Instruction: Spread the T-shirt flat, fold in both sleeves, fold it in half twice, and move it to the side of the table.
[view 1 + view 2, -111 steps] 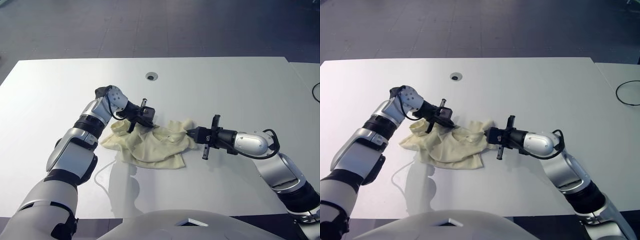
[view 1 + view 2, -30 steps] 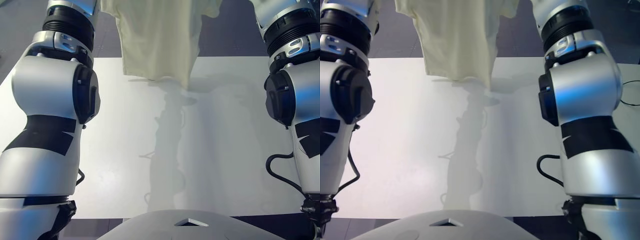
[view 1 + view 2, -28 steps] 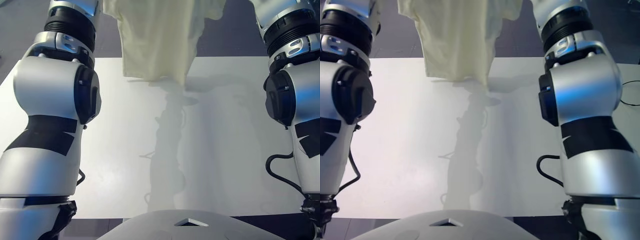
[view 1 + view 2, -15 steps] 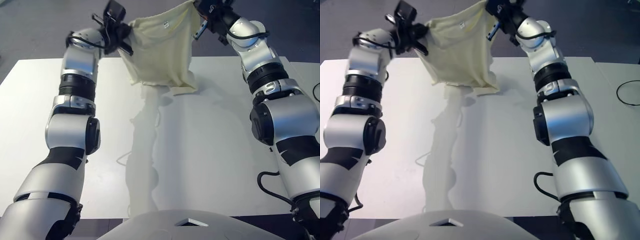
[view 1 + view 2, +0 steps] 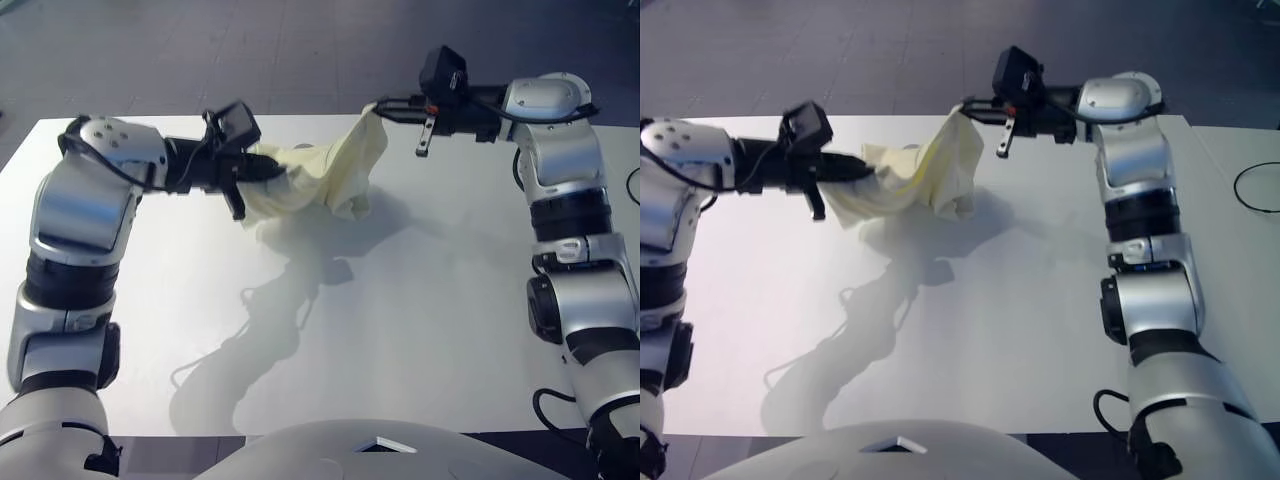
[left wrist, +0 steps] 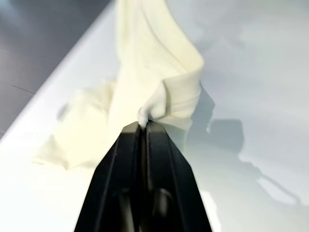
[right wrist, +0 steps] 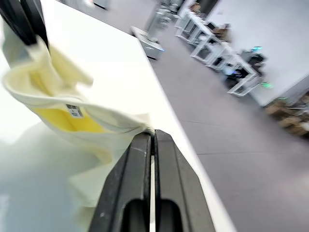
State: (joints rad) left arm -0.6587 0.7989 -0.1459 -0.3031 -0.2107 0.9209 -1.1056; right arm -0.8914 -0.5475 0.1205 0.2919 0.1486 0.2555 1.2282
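1. Garment: pale yellow fabric T-shirt (image 5: 325, 180) hangs bunched at upper centre of the frame, over the white flat bench (image 5: 420, 300).
2. Left tool (image 5: 268, 172): clamped on one T-shirt edge.
3. Right tool (image 5: 383, 107): clamped on the opposite edge, higher up.

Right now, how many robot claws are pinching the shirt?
2. The left gripper is shut on one end of the shirt, well above the table. The right gripper is shut on the other end, held higher near the table's far edge.
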